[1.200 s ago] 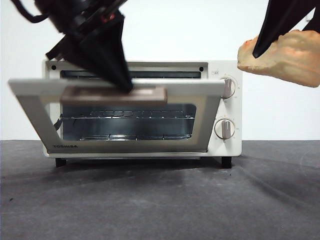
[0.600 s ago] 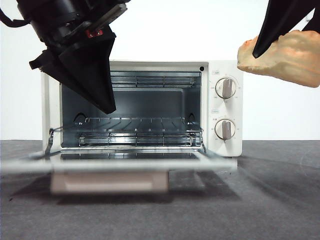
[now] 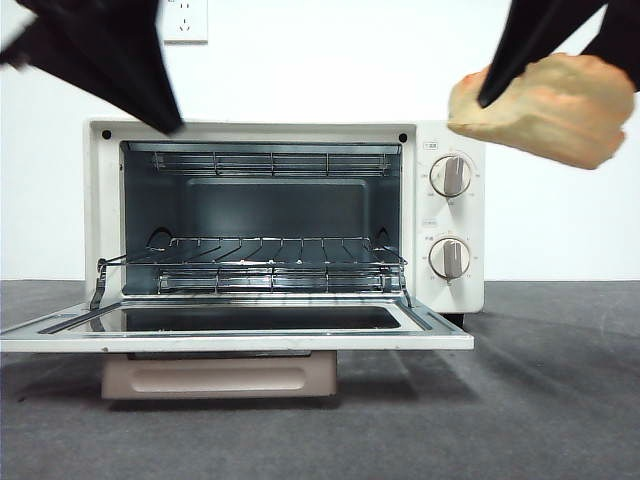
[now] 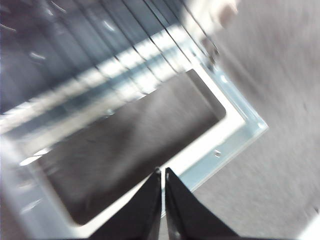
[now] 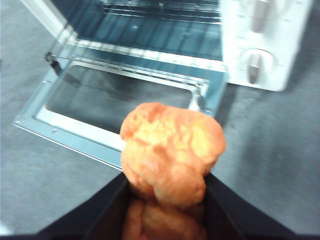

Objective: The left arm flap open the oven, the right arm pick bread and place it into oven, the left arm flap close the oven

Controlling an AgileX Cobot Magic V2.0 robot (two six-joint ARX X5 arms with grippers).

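Note:
The cream oven (image 3: 452, 135) stands open, its glass door (image 3: 240, 341) lying flat toward me with the beige handle (image 3: 220, 378) hanging under its front edge. The wire rack (image 3: 270, 252) inside is bare. My left gripper (image 3: 165, 120) hangs shut above the oven's upper left corner, touching nothing; in its wrist view the left gripper (image 4: 163, 174) points down at the door glass (image 4: 125, 145). High at the right, above the knobs (image 3: 452, 175), my right gripper (image 3: 548, 72) is shut on the golden bread (image 3: 540, 112). From the right wrist, the bread (image 5: 172, 142) sits in the right gripper (image 5: 165, 176), above the door's right corner (image 5: 197, 100).
The oven rests on a dark grey table (image 3: 520, 420) against a white wall. A wall socket (image 3: 185, 18) shows at the upper left. The flat door reaches out over the table in front of the oven.
The door has dropped from half open to flat. My left gripper has lifted up and to the left, off the handle. The right gripper has carried the bread a little left.

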